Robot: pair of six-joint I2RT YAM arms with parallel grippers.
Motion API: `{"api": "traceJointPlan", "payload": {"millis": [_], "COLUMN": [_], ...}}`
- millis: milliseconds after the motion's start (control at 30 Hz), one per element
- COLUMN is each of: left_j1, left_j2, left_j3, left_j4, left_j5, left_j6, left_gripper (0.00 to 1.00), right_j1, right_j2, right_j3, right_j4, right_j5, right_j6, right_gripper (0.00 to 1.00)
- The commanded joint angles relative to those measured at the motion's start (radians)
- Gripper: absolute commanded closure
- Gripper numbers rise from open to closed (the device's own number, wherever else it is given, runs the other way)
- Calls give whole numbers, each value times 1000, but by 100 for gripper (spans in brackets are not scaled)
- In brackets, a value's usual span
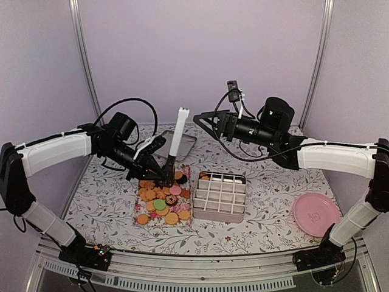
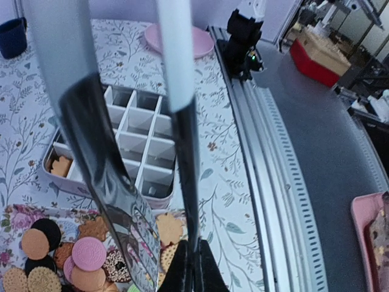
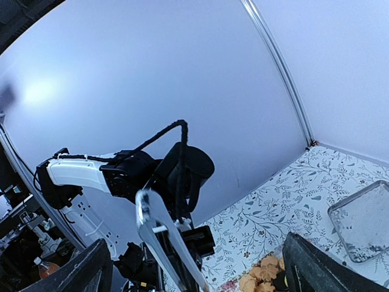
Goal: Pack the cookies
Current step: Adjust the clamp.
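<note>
The cookies (image 1: 161,204) lie heaped on a floral tray (image 1: 184,222); they are mostly golden, some dark, one pink, one green. They also show in the left wrist view (image 2: 88,254) and the right wrist view (image 3: 262,272). My left gripper (image 1: 163,177) (image 2: 193,275) is shut on white-handled, metal-tipped tongs (image 1: 177,137) (image 2: 182,140), low over the back of the heap. A white gridded box (image 1: 220,194) (image 2: 130,143) stands right of the tray with one golden cookie (image 1: 205,177) (image 2: 60,166) in a corner cell. My right gripper (image 1: 202,119) (image 3: 197,264) is open, empty and raised above the box.
A large pink plate (image 1: 316,213) (image 2: 200,42) lies at the right front. A metal lid (image 1: 189,143) (image 3: 363,222) lies behind the cookie tray. The floral cloth ends at a metal rail along the near edge (image 1: 200,267).
</note>
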Motion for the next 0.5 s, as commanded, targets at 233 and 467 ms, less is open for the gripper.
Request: {"api": "traceJointPlan", "payload": {"millis": [233, 467], "left_j1": [13, 12], "left_j2": [-82, -106], "left_j3": [181, 165], "left_j4": [-84, -58], "left_j5": [399, 457], "left_j6": [-267, -340], "left_gripper": [100, 100], "right_j1": [76, 121], "right_j2": [16, 76], "right_j3": [-81, -21], "right_j4": [87, 105], "right_j5": [-42, -53], "right_j6": [-17, -28], "right_gripper": [14, 26]}}
